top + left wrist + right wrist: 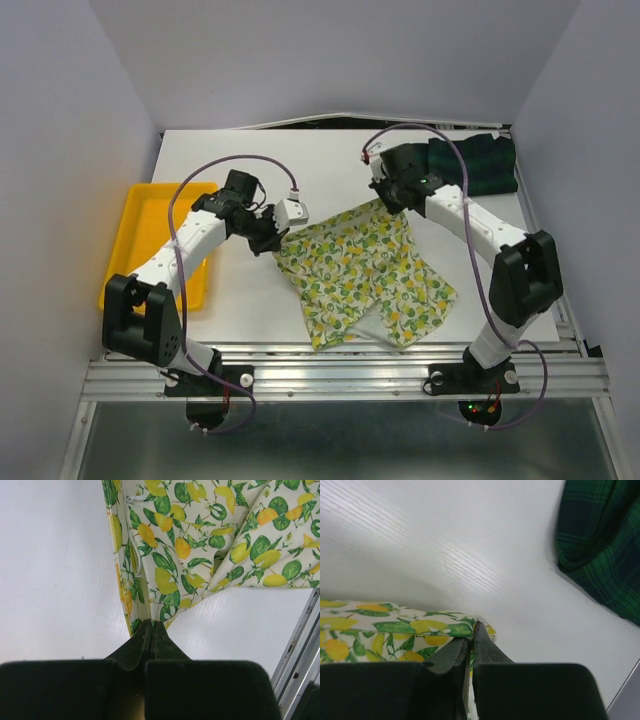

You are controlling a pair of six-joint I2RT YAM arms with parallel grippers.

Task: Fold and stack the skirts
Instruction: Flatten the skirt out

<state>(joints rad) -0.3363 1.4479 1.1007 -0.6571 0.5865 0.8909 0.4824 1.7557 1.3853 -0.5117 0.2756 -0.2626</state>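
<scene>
The lemon-print skirt (365, 275) lies spread in the middle of the white table. My left gripper (270, 240) is shut on its far left corner; in the left wrist view the cloth (200, 540) hangs from the closed fingertips (151, 625). My right gripper (392, 200) is shut on its far right corner; in the right wrist view the print cloth (395, 630) is pinched at the tips (474, 630). The green-and-navy plaid skirt (480, 165) lies bunched at the far right, behind the right arm, and shows in the right wrist view (605, 545).
A yellow plastic tray (135, 215) sits at the table's left edge, beside the left arm. The aluminium rail (340, 360) runs along the near edge. White walls enclose the back and the sides.
</scene>
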